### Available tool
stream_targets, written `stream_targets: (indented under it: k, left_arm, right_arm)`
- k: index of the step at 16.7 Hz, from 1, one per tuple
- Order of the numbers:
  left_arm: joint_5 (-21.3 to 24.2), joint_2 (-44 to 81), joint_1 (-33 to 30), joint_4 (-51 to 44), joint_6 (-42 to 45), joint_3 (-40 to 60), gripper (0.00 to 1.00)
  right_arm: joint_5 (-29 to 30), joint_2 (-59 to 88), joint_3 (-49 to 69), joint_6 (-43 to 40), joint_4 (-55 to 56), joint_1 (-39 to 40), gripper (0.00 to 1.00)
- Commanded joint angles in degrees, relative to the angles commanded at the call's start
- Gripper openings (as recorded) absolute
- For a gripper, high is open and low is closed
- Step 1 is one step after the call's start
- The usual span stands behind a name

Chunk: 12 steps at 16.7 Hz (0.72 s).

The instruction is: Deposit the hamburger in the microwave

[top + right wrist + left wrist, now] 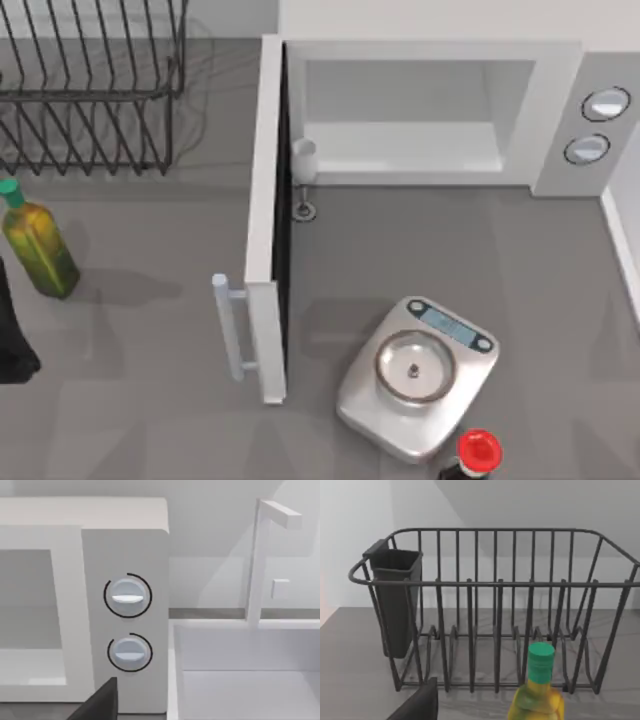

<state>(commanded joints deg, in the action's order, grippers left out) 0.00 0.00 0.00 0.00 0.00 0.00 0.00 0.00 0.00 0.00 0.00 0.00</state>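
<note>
The white microwave (555, 120) stands at the back of the table with its door (266, 220) swung wide open toward the front; the bar handle (229, 325) faces left. Its light interior (405, 140) looks bare. The hamburger is out of view. My left arm (12, 335) is a dark shape at the table's left edge; a dark part of the left gripper (417, 705) shows in the left wrist view, facing a wire rack. A dark part of my right gripper (100, 702) sits low before the microwave's dial panel (127, 620).
A silver kitchen scale (470, 385) with a bare round pan lies in front of the microwave, a red-capped dark bottle (476, 452) beside it. A small glass (303, 172) stands by the door hinge. At left are a dish rack (90, 95) and a green-capped oil bottle (38, 250). A white basin (245, 680) adjoins the microwave's right.
</note>
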Motion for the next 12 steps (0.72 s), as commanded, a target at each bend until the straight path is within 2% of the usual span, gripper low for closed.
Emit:
stream_targets:
  k: [5, 12]
  left_arm:
    - [0.00, 0.00, 0.00, 0.00, 0.00, 0.00, 1.00]
    - [0.00, 0.00, 0.00, 0.00, 0.00, 0.00, 1.00]
  right_arm:
    - [0.03, 3.83, 2.81, -3.46, -3.60, 0.27, 1.00]
    - [0.10, 31.65, 18.86, -23.32, -24.98, 1.95, 1.00]
